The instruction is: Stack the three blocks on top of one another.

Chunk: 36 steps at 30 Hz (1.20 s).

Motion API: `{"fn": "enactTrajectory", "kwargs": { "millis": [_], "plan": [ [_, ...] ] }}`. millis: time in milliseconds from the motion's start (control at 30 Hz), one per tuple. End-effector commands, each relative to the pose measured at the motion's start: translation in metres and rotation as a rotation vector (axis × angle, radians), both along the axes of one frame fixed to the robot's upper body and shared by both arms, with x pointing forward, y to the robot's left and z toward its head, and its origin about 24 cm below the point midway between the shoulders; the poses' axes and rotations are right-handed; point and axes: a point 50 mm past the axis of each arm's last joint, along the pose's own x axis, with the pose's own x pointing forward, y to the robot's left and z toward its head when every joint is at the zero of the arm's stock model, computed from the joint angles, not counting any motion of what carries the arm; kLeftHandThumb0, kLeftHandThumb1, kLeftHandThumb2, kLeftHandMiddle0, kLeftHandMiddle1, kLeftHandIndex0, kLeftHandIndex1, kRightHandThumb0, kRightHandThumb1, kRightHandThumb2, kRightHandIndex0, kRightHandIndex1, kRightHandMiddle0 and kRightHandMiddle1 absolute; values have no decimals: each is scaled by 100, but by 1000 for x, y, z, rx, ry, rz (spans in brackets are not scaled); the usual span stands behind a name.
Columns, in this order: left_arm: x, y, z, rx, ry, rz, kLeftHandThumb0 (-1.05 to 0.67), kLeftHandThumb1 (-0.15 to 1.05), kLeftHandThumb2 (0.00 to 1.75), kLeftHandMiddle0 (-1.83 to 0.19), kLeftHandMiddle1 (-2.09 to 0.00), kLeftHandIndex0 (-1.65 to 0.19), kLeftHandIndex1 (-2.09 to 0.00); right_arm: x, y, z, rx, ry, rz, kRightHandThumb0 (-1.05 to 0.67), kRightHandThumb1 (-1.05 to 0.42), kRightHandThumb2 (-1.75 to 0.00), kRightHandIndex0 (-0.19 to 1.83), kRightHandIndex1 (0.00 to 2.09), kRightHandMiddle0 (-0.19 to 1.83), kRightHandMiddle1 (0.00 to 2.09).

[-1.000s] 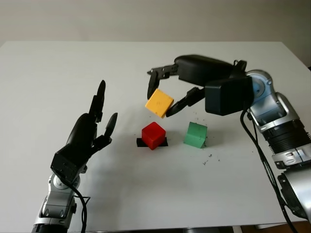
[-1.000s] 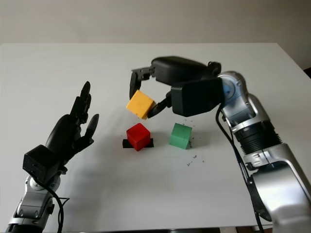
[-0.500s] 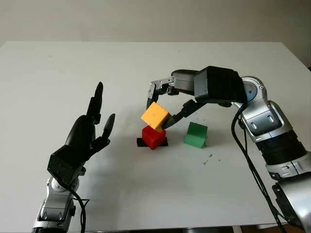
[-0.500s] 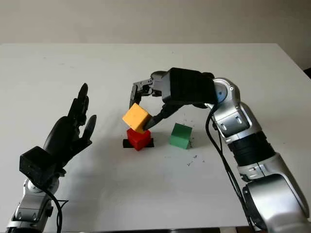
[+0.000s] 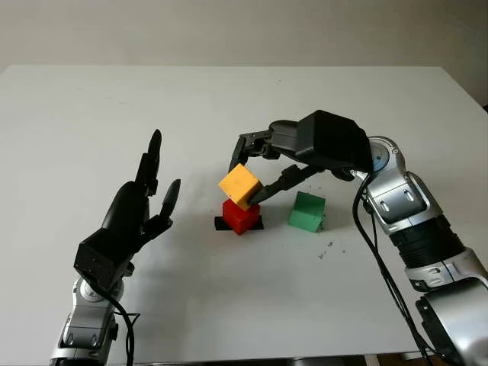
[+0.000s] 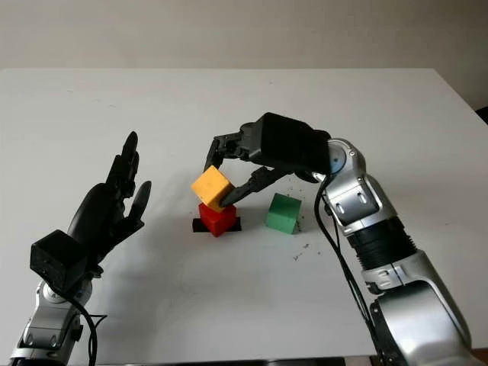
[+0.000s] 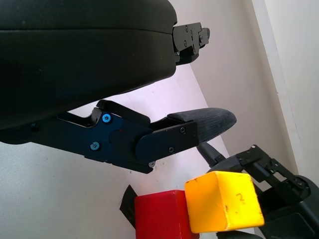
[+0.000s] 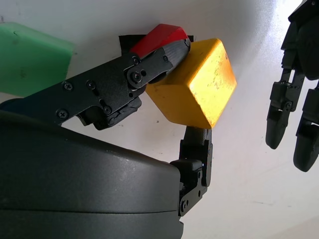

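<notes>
My right hand [image 5: 245, 172] is shut on the yellow block [image 5: 240, 185], pinching it between fingertips. The block is tilted and sits just over the red block [image 5: 240, 215], touching or nearly touching its top left edge. The red block stands on a small black mark [image 5: 221, 223] at the table's middle. To its right the green block [image 5: 307, 212] rests on the table, apart from both. The right wrist view shows the yellow block [image 8: 195, 84] held against the red block [image 8: 158, 39]. My left hand [image 5: 133, 213] is open, raised at the lower left, well away from the blocks.
The white table [image 5: 114, 114] spreads out on all sides of the blocks. A few small dark specks [image 5: 329, 248] lie right of the green block. The right forearm [image 5: 412, 221] reaches in from the lower right edge.
My right hand has carried the yellow block down and to the left, from the air above the red block to its top. The left hand has barely moved.
</notes>
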Motion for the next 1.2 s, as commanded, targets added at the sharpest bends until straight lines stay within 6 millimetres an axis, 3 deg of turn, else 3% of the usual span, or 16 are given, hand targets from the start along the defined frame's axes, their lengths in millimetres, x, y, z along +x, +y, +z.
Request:
{"fn": "enactTrajectory", "kwargs": {
  "millis": [0,400,1167],
  "plan": [
    [0,-1,4,1,-15,-5,-64,105,65,19,-5,18,-5,1,0,-4,18,-3,-5,-40,-100,-6,19,4,33,141],
    [-1,-1,4,7,-26,-11,-63,105,66,19,-5,18,-5,5,-2,-12,-5,22,-24,-41,-101,-6,17,4,32,142],
    [-2,0,4,4,-16,-15,-62,105,66,18,-5,18,-5,6,-10,-10,-25,60,59,-41,-100,-5,14,4,33,145]
  ]
}}
